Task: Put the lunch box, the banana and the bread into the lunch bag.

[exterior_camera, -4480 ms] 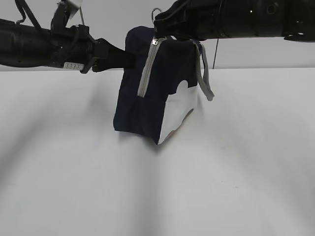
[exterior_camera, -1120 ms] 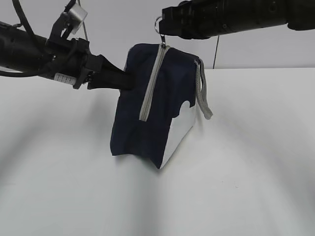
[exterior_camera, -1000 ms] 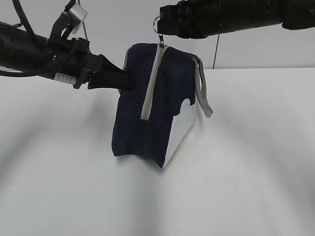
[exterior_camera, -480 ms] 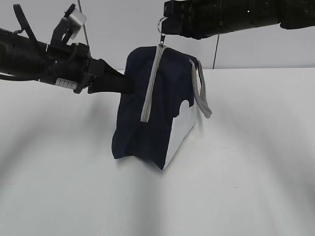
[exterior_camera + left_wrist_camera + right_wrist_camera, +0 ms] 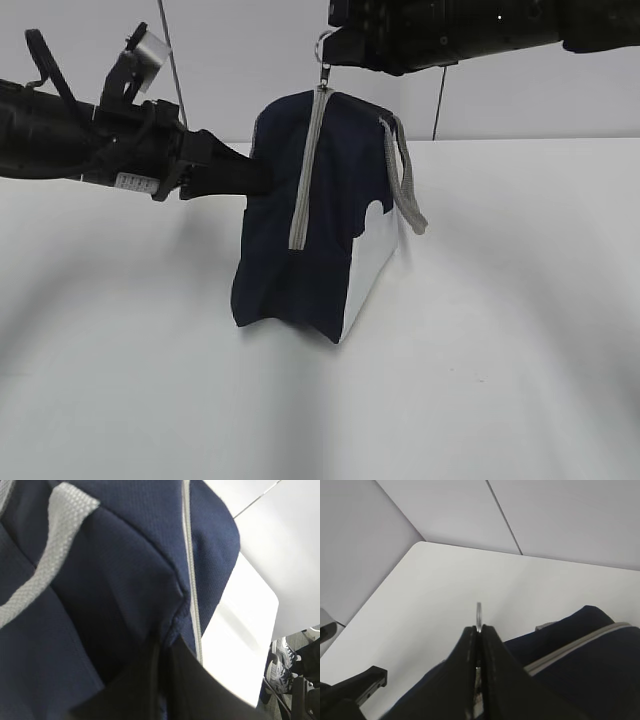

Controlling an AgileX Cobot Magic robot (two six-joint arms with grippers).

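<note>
The right gripper (image 5: pixel 478 630) has its jaws clenched on the metal pull ring (image 5: pixel 478 615) of the zipper (image 5: pixel 305 170), its arm reaching in level from the right, above the lunch bag (image 5: pixel 300 250). The left gripper (image 5: pixel 255 178) has its jaws pinched tight on the bag's navy fabric at the upper left side, its arm stretched nearly level from the left. The bag stands upright on the white worktop (image 5: pixel 500 330), its zipper closed.

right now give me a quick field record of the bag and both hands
lunch bag: navy, standing on the white table
zipper: grey, looks closed along the visible length
left hand: shut on the bag's side fabric
right hand: shut on the zipper pull ring above the bag
handle: grey webbing, hanging loose
food items: none visible
</note>
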